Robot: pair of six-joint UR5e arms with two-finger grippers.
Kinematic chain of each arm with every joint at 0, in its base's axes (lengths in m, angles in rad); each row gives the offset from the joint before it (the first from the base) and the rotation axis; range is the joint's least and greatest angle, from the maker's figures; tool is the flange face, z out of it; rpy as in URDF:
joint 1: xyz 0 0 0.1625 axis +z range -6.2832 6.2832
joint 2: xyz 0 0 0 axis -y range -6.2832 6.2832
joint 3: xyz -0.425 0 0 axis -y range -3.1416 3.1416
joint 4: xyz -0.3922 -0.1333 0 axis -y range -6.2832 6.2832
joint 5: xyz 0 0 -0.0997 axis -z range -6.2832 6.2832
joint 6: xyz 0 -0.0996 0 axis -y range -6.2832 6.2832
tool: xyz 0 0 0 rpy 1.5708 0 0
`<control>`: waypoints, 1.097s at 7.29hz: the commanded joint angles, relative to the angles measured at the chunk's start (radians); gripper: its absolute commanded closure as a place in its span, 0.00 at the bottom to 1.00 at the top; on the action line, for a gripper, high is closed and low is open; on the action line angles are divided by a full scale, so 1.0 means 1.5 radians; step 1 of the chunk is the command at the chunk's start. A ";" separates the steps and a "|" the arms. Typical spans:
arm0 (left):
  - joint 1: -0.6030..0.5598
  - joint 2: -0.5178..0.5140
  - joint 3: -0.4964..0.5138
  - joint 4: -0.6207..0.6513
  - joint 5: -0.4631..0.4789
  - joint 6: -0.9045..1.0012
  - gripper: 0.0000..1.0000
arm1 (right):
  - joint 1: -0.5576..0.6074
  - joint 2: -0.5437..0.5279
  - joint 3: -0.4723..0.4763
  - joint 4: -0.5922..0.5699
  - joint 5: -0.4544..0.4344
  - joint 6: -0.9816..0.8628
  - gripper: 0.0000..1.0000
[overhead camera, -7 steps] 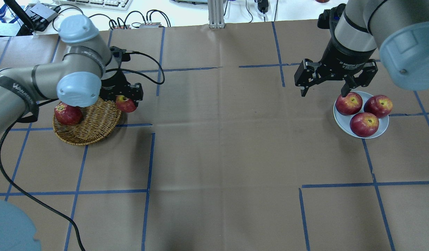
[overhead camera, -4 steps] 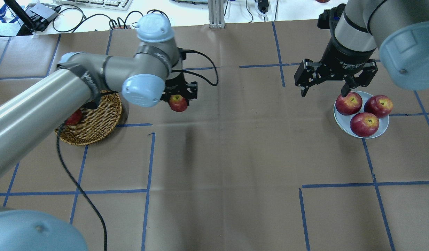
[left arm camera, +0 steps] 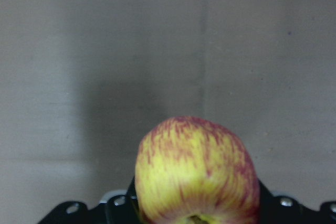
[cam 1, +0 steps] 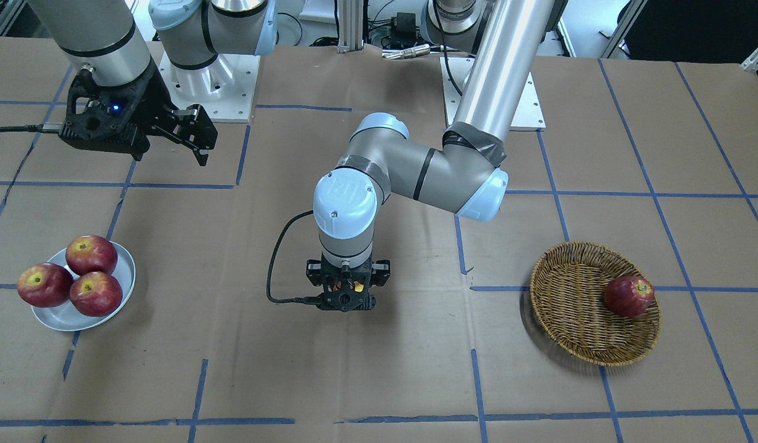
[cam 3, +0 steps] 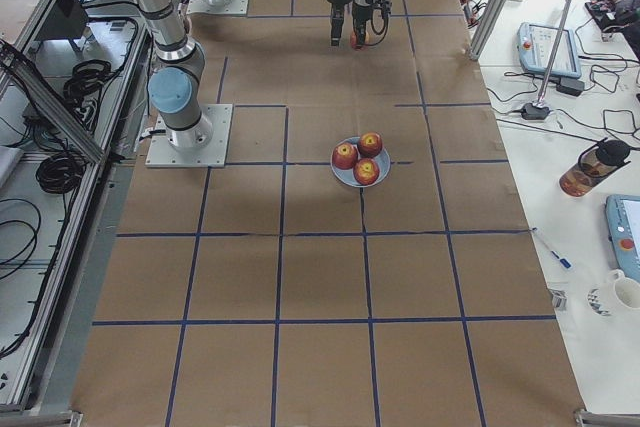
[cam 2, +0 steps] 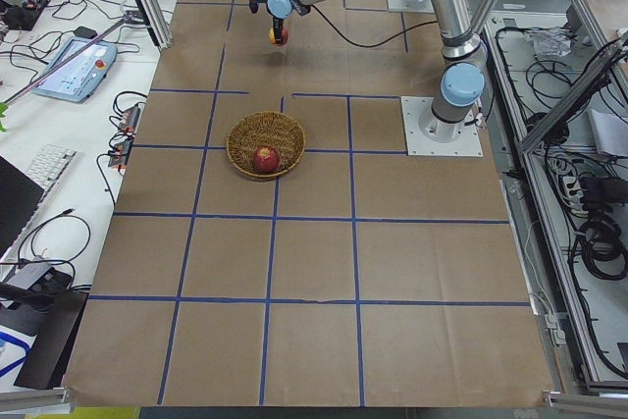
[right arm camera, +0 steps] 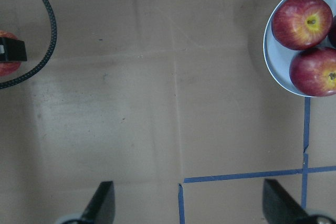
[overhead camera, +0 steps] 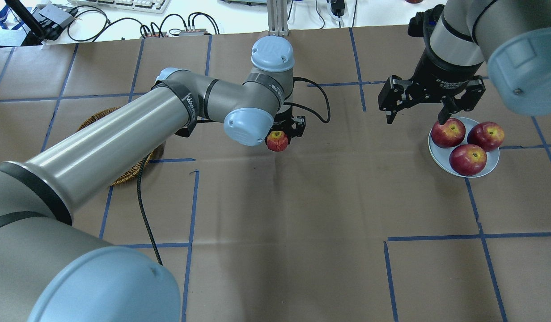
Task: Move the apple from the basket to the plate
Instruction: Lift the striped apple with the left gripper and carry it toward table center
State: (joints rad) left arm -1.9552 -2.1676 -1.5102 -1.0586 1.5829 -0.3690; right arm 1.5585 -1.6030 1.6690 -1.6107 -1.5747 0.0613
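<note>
**Yellow-streaked apple out of the basket, held over bare paper**

Up close, the left wrist view shows the lighter red apple with broad yellow streaks (left arm camera: 197,174) filling its lower half, with brown paper spread beneath.

From overhead, the left gripper (overhead camera: 284,135) is clamped on that apple. It is well clear of the round woven wicker basket (overhead camera: 125,175), which the left arm mostly hides.

The front-facing view shows the whole basket. One dark red apple (cam 1: 628,296) lies in it against the wall on the side away from the held fruit. That view shows only yellow slivers of the held apple between the black fingers.

Farthest from the basket, past the held apple, sits the small round pale grey-white plate (overhead camera: 440,157). It carries three red apples (overhead camera: 468,159).

The right gripper (overhead camera: 416,120) hangs a little nearer the basket than the plate is. Its fingers (right arm camera: 102,203) are spread wide with nothing between them; the right wrist view shows only paper and blue tape in the gap.
</note>
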 commanded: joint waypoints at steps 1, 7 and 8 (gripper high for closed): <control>-0.011 -0.018 0.002 0.025 -0.001 -0.001 0.45 | 0.000 0.000 0.000 0.000 0.000 0.000 0.00; -0.012 -0.023 -0.006 0.025 -0.002 0.007 0.03 | 0.000 0.001 0.001 0.000 0.000 0.000 0.00; -0.011 -0.018 0.000 0.024 -0.011 0.006 0.01 | 0.000 0.001 0.001 0.000 0.000 0.000 0.00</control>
State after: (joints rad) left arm -1.9725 -2.2001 -1.5157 -1.0220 1.5764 -0.3596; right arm 1.5585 -1.6019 1.6703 -1.6107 -1.5754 0.0614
